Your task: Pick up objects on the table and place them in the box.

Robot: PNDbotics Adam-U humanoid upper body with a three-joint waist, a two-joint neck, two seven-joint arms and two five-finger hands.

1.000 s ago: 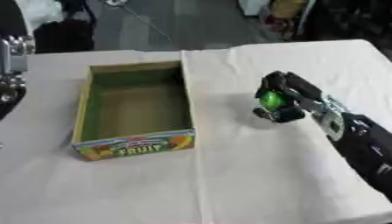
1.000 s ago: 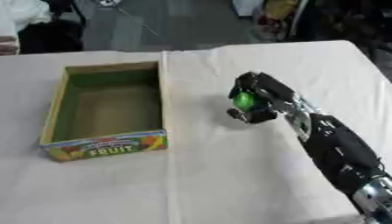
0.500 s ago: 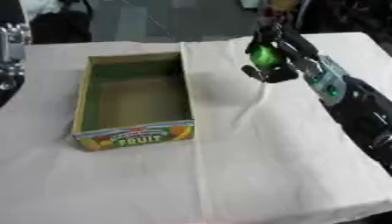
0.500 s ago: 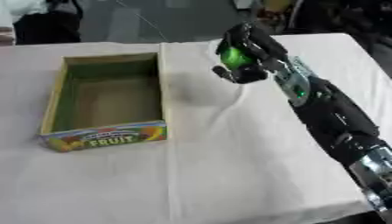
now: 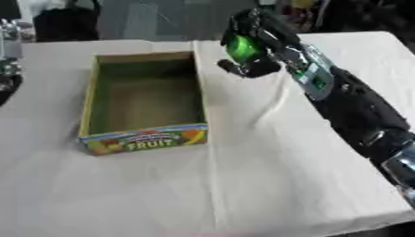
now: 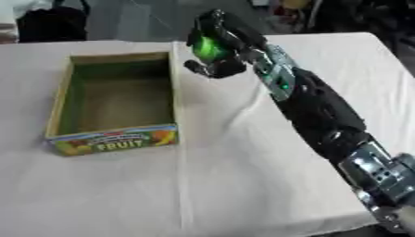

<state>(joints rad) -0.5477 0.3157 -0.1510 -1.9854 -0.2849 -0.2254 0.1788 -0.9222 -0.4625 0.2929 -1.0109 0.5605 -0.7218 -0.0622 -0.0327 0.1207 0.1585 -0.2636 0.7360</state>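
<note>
Now right hand (image 5: pixel 258 46) grips green object (image 5: pixel 240 45) beside box (image 5: pixel 91 101) rim.

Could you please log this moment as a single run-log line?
phase: carry | right hand: shut on green object, raised beside box | box: empty | left hand: at left edge, idle

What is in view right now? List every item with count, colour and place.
box: one, green inside, "FRUIT" label on its front, open, nothing visible inside, on the table's left half.
green object: one, bright green, held in the right hand, right of the box's far corner.
tablecloth: one, white, covering the table.
right hand: one, black, curled round the green object.
left hand: one, black and silver, only partly seen at the left edge.
</note>
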